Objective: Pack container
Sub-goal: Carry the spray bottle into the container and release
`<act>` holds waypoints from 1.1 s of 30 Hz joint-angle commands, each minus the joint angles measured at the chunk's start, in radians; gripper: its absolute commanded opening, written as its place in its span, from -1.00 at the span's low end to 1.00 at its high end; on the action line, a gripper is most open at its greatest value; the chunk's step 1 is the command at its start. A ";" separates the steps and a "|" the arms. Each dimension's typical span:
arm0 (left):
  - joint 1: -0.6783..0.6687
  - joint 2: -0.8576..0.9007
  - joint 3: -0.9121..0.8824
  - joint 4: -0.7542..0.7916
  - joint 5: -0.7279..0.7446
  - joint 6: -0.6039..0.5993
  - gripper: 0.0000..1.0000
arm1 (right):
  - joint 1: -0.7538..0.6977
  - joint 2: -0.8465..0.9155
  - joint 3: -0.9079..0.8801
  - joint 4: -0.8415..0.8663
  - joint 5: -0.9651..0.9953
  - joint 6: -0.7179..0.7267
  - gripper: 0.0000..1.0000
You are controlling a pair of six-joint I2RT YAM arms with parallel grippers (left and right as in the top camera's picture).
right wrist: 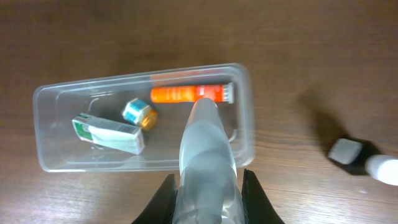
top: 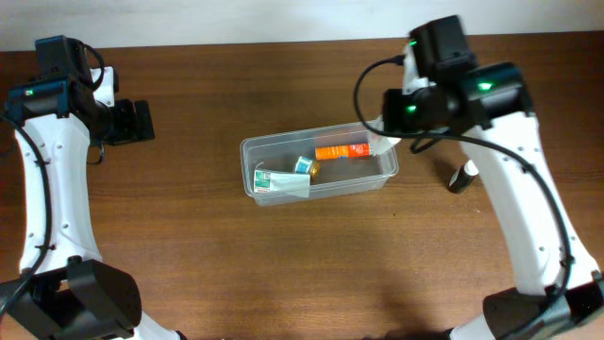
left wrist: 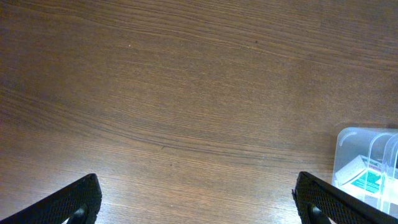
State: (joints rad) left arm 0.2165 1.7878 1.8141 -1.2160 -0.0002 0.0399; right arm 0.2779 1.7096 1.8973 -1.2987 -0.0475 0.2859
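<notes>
The clear plastic container (top: 255, 151) sits mid-table; it also shows in the right wrist view (right wrist: 46, 99) and at the edge of the left wrist view (left wrist: 348, 140). Inside lie an orange tube (top: 342, 151), a small teal-and-gold jar (top: 306, 167) and a green-and-white box (top: 281, 181). My right gripper (right wrist: 208, 186) is shut on a frosted translucent bottle (right wrist: 205, 155), held above the container's right end (top: 385, 144). My left gripper (left wrist: 199, 199) is open and empty at the far left, over bare table.
A dark bottle with a white cap (top: 462, 177) lies on the table right of the container, also in the right wrist view (right wrist: 357, 158). The table is brown wood (top: 283, 264).
</notes>
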 commanded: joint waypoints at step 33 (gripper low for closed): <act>0.002 -0.019 0.007 -0.001 0.003 -0.010 0.99 | 0.022 0.057 -0.429 0.386 0.150 0.104 0.24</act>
State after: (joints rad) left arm 0.2165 1.7878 1.8141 -1.2160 -0.0002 0.0399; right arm 0.3019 1.7813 1.4399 -0.8963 0.0654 0.4133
